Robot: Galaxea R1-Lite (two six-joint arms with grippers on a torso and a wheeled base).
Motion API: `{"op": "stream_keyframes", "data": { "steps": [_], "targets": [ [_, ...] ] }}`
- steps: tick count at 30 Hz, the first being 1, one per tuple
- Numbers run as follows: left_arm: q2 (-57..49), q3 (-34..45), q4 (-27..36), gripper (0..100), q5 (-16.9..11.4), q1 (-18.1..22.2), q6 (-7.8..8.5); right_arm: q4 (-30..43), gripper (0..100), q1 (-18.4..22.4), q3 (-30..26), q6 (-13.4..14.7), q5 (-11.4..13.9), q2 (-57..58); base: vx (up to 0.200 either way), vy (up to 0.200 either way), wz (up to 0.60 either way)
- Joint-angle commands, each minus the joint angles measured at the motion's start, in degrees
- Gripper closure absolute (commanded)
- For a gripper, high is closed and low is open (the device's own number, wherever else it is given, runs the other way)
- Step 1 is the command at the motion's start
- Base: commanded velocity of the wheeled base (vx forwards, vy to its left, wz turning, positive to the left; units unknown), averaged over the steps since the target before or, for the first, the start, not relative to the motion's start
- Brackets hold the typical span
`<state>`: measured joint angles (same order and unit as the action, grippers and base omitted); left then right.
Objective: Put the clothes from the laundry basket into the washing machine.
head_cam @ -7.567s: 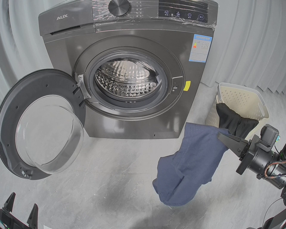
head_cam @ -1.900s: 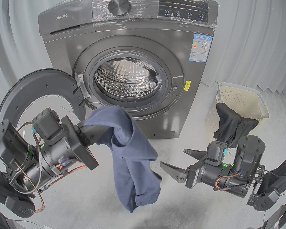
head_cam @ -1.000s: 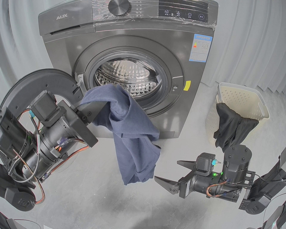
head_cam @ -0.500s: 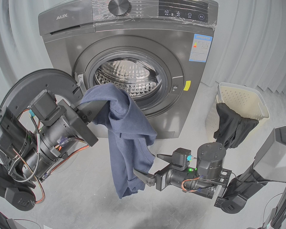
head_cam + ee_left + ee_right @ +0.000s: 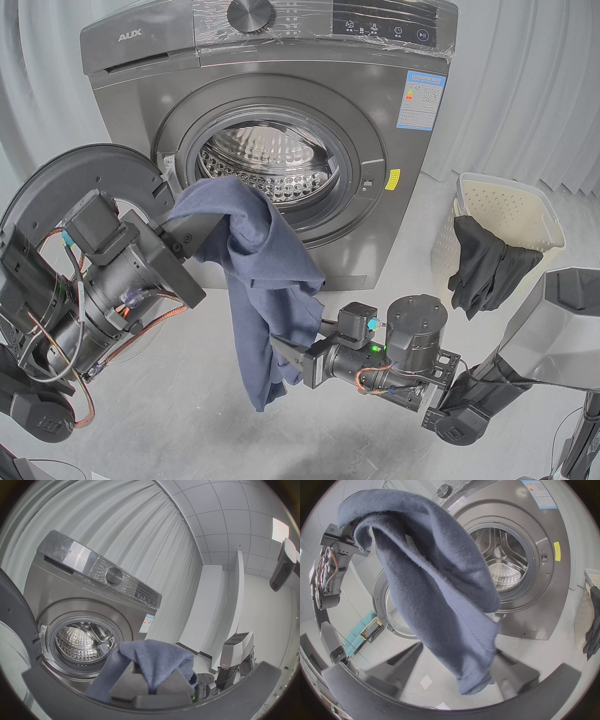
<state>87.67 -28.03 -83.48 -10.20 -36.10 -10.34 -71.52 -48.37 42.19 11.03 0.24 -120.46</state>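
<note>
The left gripper (image 5: 203, 230) has its jaws clamped together on a fold at the top of the blue garment (image 5: 269, 275). In the left wrist view the cloth (image 5: 153, 658) bunches up over both fingers (image 5: 125, 686) and is pinched in the narrow line where they meet. From that pinch the garment drapes away from the jaws and hangs down in a long, twisted fold, clear of the floor.

The right gripper (image 5: 300, 337) sits lower, at the hanging end of the same garment, with its jaws spread wide apart. In the right wrist view the bottom of the cloth (image 5: 434, 583) hangs down into the gap between the two fingers (image 5: 403, 664), nearer to one finger than the other and covering part of that nearer one. Neither finger presses on it; whether the cloth brushes the nearer finger cannot be told. Seen from the head, the lower finger passes behind the hem and the upper one sits just beside the fold.

Beyond the left jaws stands the washing machine (image 5: 137, 112), its round door (image 5: 69, 181) swung open beside that arm. The steel drum (image 5: 269, 162) is just past the clamped fold; the garment hangs in front of the lower rim of the opening, outside the drum.

Well off to the far side of the right jaws is the laundry basket (image 5: 500, 184), on the floor next to the machine. A black garment (image 5: 487, 262) is slung over its near rim and hangs down the outside wall.
</note>
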Motion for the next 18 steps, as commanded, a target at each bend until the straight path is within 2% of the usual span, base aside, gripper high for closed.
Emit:
{"op": "stream_keyframes", "data": {
  "steps": [1, 16, 17, 18],
  "targets": [
    [0.0, 0.1, 0.0, 100, 0.0, 0.5, -0.03, -0.5, 100, -0.1, -0.4, 0.0, 0.0, 0.0, 0.0, 0.0, 0.0],
    [0.1, 0.1, 0.1, 100, 0.0, 0.6, -0.03, 0.1, 100, 0.5, -7.0, -0.1, -0.2, 6.3, 0.0, 0.0, 0.0],
    [0.1, 0.1, 0.1, 100, 0.0, 0.6, -0.03, 0.1, 0, 0.5, -7.0, -0.1, -0.2, 6.3, 0.0, 0.0, 0.0],
    [0.1, 0.1, 0.1, 100, 0.0, 0.6, -0.03, 0.1, 0, 0.5, -7.0, -0.1, -0.2, 6.3, 0.0, 0.0, 0.0]
  ]
}}
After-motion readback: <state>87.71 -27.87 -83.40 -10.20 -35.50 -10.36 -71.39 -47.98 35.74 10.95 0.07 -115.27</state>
